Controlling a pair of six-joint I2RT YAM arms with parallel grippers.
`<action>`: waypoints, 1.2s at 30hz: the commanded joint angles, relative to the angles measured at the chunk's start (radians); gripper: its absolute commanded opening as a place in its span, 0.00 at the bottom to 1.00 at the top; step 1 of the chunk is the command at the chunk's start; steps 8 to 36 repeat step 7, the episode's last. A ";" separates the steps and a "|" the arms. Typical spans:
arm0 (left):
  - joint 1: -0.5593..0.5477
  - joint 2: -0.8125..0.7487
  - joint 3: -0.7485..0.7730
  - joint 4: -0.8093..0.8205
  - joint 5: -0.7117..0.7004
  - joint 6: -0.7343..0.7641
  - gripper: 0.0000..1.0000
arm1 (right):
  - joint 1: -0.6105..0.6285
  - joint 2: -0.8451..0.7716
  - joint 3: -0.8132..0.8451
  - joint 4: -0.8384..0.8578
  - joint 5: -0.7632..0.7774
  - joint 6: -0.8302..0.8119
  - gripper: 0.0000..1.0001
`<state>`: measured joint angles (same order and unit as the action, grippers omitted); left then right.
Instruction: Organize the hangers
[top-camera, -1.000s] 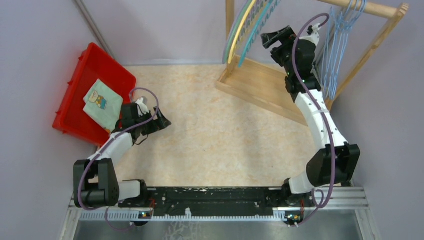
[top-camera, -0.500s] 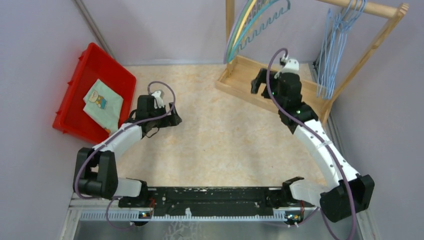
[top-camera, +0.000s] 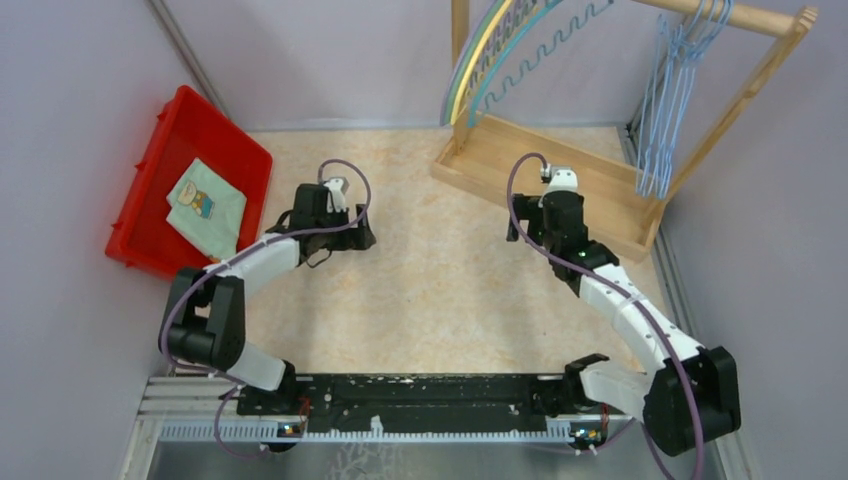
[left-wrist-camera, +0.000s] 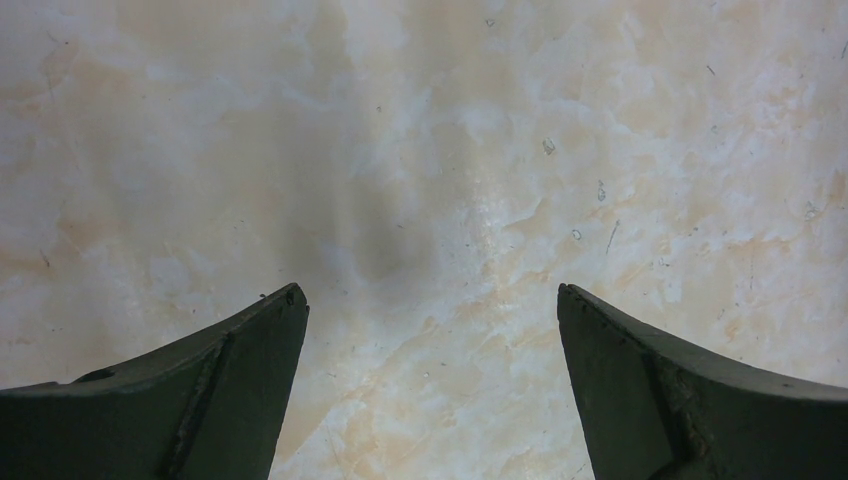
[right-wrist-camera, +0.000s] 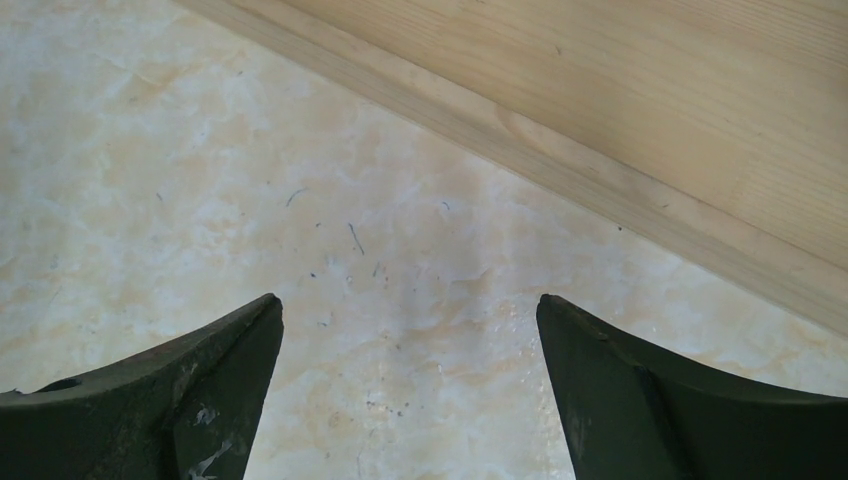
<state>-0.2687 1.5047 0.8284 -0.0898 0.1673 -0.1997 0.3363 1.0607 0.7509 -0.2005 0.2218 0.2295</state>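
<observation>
Several thin light-blue wire hangers hang from the wooden rail at the back right. Arched plastic hangers in yellow, green and blue-teal hang at the rail's left end, by the rack's post. My left gripper is open and empty, low over the marbled table left of centre; its wrist view shows only bare tabletop between the fingers. My right gripper is open and empty, low over the table just in front of the rack's wooden base; its wrist view shows that base's edge.
A wooden rack with base board, posts and top rail stands at the back right. A red bin holding a folded pale-green cloth sits at the back left. Grey walls close in both sides.
My right arm has come down from the plastic hangers to the table in front of the rack base. My left gripper has moved right, away from the red bin. The plastic hangers have swung.
</observation>
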 joint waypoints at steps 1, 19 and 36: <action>-0.009 0.027 0.033 0.042 -0.002 0.032 0.99 | 0.000 0.060 0.012 0.082 0.031 -0.028 0.98; -0.022 0.044 0.042 0.053 -0.009 0.041 1.00 | 0.000 0.095 0.003 0.129 0.057 -0.053 0.99; -0.022 0.044 0.042 0.053 -0.009 0.041 1.00 | 0.000 0.095 0.003 0.129 0.057 -0.053 0.99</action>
